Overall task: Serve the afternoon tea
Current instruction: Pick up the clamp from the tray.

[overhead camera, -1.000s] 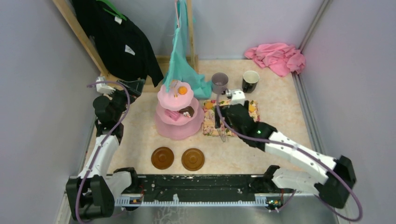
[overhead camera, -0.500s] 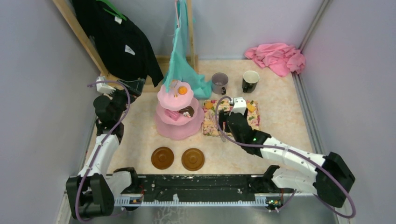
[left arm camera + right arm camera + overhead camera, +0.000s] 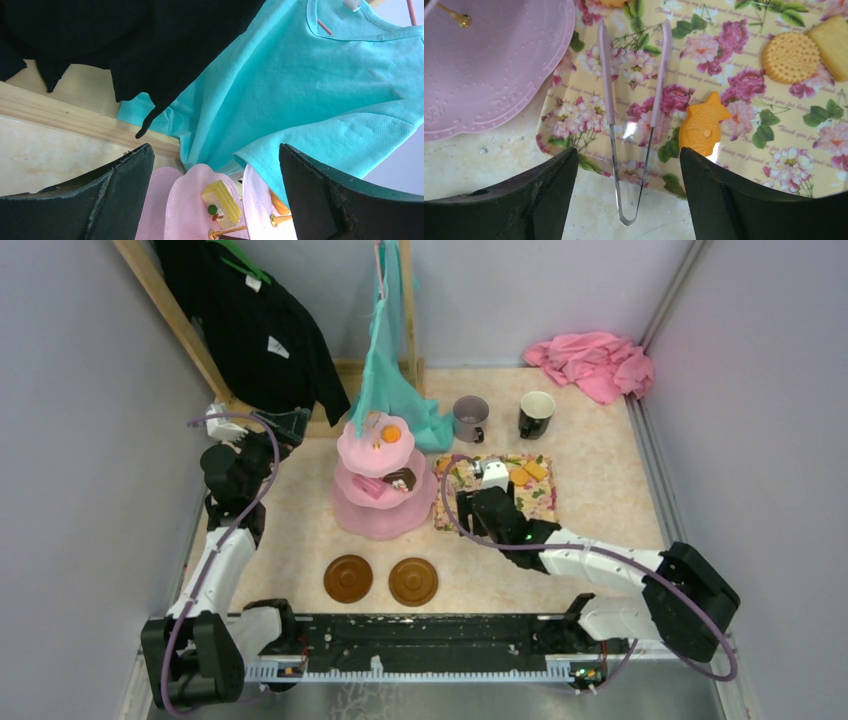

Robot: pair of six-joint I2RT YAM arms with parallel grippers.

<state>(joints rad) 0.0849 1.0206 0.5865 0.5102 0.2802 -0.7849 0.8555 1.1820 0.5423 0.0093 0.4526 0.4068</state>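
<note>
Beige marbled worktop, frame centre: right end effector, spread and empty, hovers over pink-handled metal tongs on the yellow floral tray beside the pink three-tier scalloped stand; judged step is tool pickup, requiring descent and closure astride both handles.

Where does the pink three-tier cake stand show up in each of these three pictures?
Top external: the pink stand sits left of centre, beside the floral tray.
Left wrist: its tiers show at bottom centre, below the teal shirt.
Right wrist: one scalloped tier fills the top-left corner, beside the tray.
Shared landmark: the beige tabletop under it, visible in all three.
</note>
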